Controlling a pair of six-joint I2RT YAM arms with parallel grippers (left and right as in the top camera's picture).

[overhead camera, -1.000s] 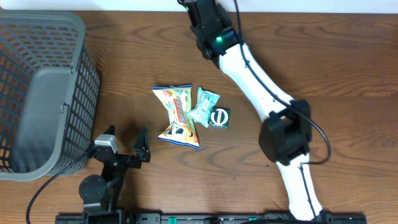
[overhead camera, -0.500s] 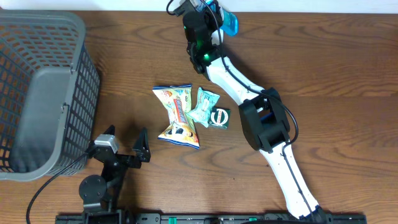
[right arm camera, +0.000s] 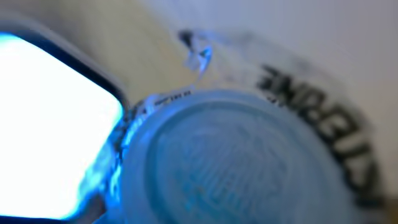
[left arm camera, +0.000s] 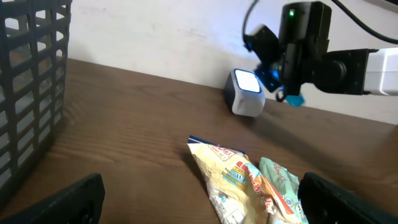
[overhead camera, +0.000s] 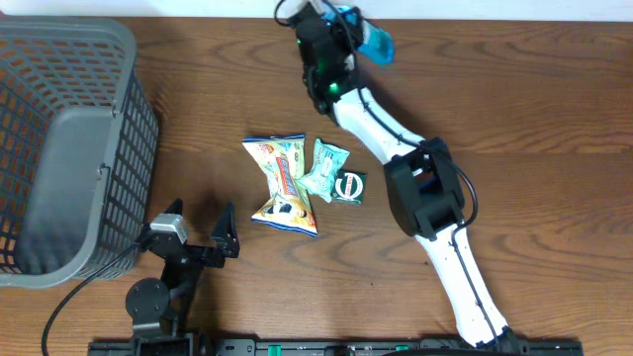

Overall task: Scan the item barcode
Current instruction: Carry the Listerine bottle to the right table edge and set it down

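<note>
The right gripper (overhead camera: pixel 346 30) hung at the far edge of the brown wooden table (overhead camera: pixel 554 129), its 2 black fingers closed partway on a small blue translucent round item (overhead camera: pixel 376 42); the item stuck out to the right of the fingers, off the tabletop. Just beside it, by the pale wall (left arm camera: pixel 155 31), stood a small white box scanner with a lit bluish face (left arm camera: pixel 247 92); in the left wrist view the item hung just right of that box, with the gripper body above and partly in front of it. From overhead the arm hid nearly all of the scanner. The right wrist view was blurred; it showed only the item's round blue top close up and a bright white glow at the left, and whether the 2 touched could not be told.

The left gripper (overhead camera: pixel 203 222) hung raised at the near edge, jaws spread wide and holding nothing. Between the 2 grippers lay 3 snack packs close together: a yellow crinkled snack packet (overhead camera: pixel 282 183), a mint-green wrapper (overhead camera: pixel 324 170) touching its right side, and a dark green square sachet (overhead camera: pixel 348 186) against the wrapper. A grey plastic lattice basket (overhead camera: pixel 59 148) stood at the left, well apart from the packs.
</note>
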